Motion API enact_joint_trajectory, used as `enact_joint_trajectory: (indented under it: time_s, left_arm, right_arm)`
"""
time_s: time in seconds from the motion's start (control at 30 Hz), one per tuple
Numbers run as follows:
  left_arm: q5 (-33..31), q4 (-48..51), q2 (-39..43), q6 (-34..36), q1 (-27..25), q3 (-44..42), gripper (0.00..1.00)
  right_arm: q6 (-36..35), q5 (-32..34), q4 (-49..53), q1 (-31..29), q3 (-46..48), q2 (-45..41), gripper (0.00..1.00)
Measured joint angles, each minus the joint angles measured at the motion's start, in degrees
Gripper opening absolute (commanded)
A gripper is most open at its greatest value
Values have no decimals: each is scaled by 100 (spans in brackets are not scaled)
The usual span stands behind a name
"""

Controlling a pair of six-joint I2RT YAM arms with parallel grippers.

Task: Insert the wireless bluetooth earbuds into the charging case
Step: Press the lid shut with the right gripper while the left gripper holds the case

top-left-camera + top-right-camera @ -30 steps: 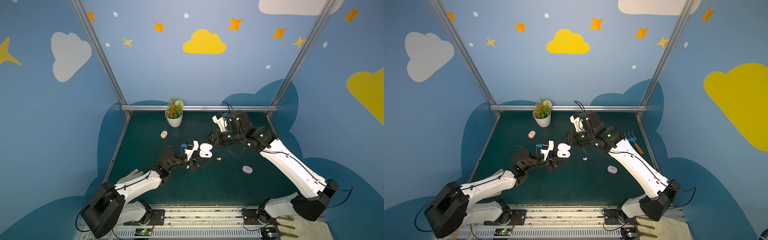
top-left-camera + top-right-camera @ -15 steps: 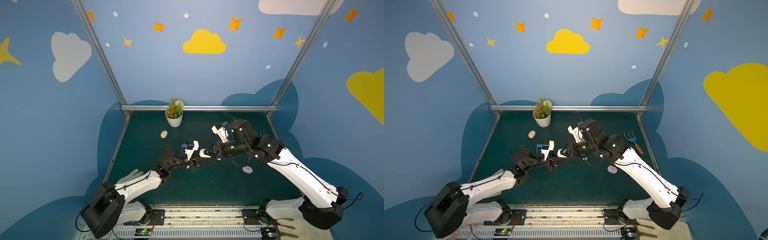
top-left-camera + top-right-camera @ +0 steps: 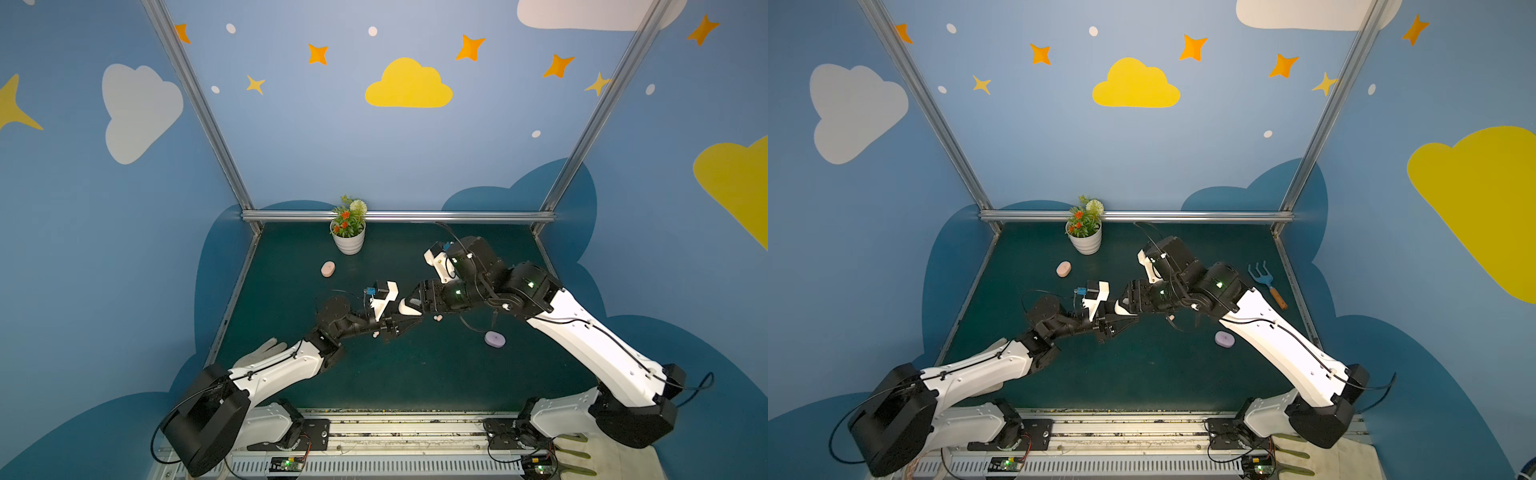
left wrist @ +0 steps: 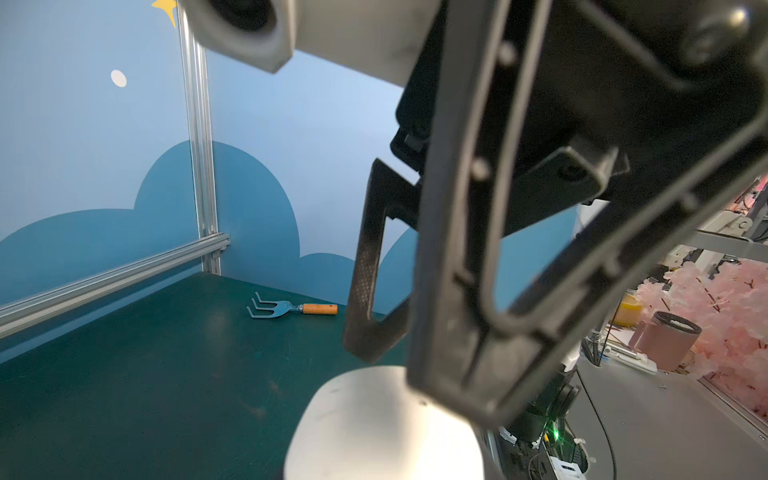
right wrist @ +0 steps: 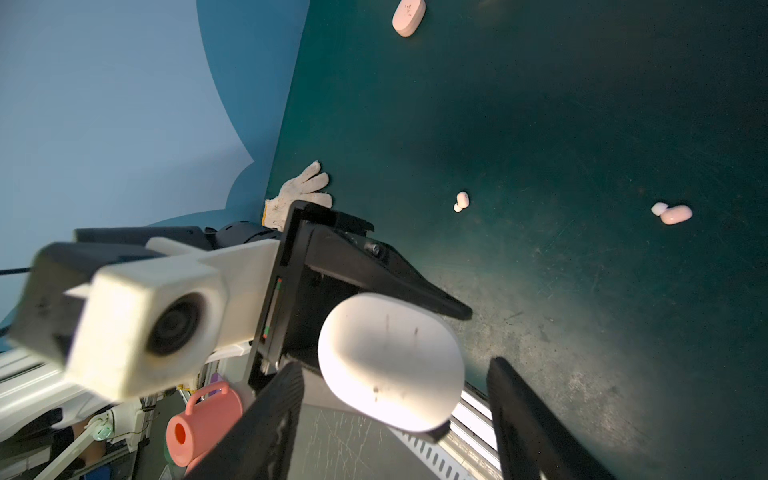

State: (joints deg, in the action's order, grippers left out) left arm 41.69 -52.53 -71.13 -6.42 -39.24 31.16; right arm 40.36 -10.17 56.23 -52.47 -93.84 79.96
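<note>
Seeing your right gripper closing in on the charging case, jaws spreading apart around it | left gripper is clamping the case, lid probably shut | earbuds are lying loose on the mat | nothing's getting inserted yet.

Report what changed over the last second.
The right gripper moved in toward the near side, onto the white case, and opened. Its fingers now straddle the case. The left gripper stayed shut on the white case. The pink case, lilac case and loose earbuds did not move.
</note>
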Motion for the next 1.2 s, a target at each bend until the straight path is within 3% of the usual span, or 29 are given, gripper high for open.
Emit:
enact_joint_trajectory:
  time_s: [0.17, 0.4, 0.77, 0.87, 1.2]
  left_arm:
    - [-11, 11, 11, 15, -13, -2, 20]
    - [-70, 160, 66, 42, -15, -2, 20]
    - [-87, 214, 92, 44, -20, -2, 22]
    - [-94, 247, 118, 44, -20, -2, 24]
    - [-101, 273, 125, 63, -20, -2, 23]
  right_arm:
    - [98, 9, -114, -61, 0, 247, 67]
    - [195, 59, -146, -76, -2, 256, 51]
    - [190, 57, -151, -85, -2, 256, 46]
    - [192, 57, -157, -90, 0, 256, 45]
    - [186, 31, -153, -90, 0, 264, 59]
